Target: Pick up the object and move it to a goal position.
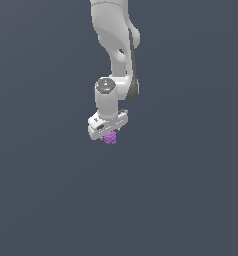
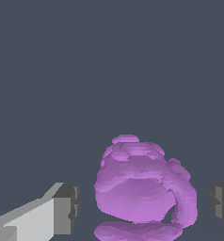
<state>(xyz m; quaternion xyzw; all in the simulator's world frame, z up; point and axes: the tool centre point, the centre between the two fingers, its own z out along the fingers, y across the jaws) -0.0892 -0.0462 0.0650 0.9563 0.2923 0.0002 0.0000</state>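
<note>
The object [image 2: 142,188] is a small bright purple knobbly blob. In the wrist view it sits between my two dark finger pads [image 2: 67,207], with a narrow gap showing on each side. My gripper [image 2: 144,207] is open and straddles the object without touching it. In the exterior view the white arm reaches straight down. The gripper [image 1: 109,133] hangs directly over the object [image 1: 110,139], which peeks out just below the hand. The fingers themselves are mostly hidden there.
A plain dark grey-blue surface fills both views, with no other objects, containers or edges in sight. No goal marker shows in either view.
</note>
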